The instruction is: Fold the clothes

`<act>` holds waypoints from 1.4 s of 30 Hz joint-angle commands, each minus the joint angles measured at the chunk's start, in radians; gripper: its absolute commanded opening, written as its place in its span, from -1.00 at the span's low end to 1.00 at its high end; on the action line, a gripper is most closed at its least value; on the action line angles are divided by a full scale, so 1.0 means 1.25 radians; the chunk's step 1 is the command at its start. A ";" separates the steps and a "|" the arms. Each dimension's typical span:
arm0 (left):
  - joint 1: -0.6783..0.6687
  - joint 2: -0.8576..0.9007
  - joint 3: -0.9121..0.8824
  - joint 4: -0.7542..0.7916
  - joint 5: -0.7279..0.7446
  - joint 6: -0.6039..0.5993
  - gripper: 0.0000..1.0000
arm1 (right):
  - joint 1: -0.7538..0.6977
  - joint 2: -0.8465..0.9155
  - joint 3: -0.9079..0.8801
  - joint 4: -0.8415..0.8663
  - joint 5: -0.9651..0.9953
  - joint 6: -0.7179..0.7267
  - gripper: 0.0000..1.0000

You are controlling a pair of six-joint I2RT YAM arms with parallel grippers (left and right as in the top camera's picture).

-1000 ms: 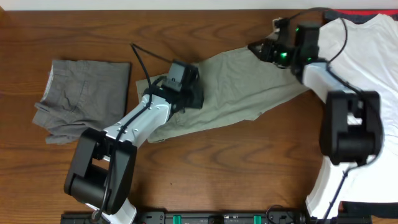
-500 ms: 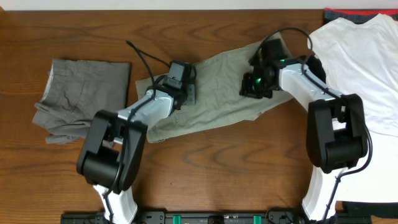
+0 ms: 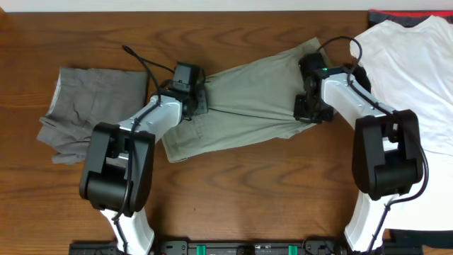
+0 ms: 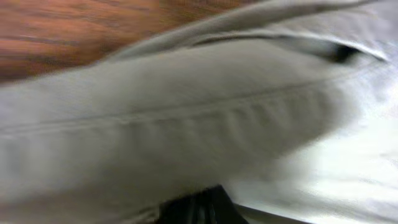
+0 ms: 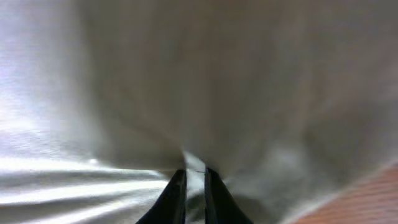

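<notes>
Trousers [image 3: 248, 106] lie lengthwise across the bench [image 3: 233, 191], left to right: left claw [image 3: 200, 106] clenched on their left end, right claw [image 3: 306, 113] on their right.

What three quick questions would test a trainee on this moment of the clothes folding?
1. True or false: the left tool and the right tool are both shut on the khaki trousers.
2. Where does the white T-shirt lie? A: at the table's left end. B: at its right end. C: on the floor.
3. Short answer: which tool is nearer the grey trousers?
Key: 1 true; 2 B; 3 the left tool.
</notes>
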 commanded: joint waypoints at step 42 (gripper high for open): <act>0.038 -0.179 -0.250 -0.298 0.019 -0.021 -0.88 | -0.063 0.092 -0.075 0.668 -0.122 -0.108 -0.79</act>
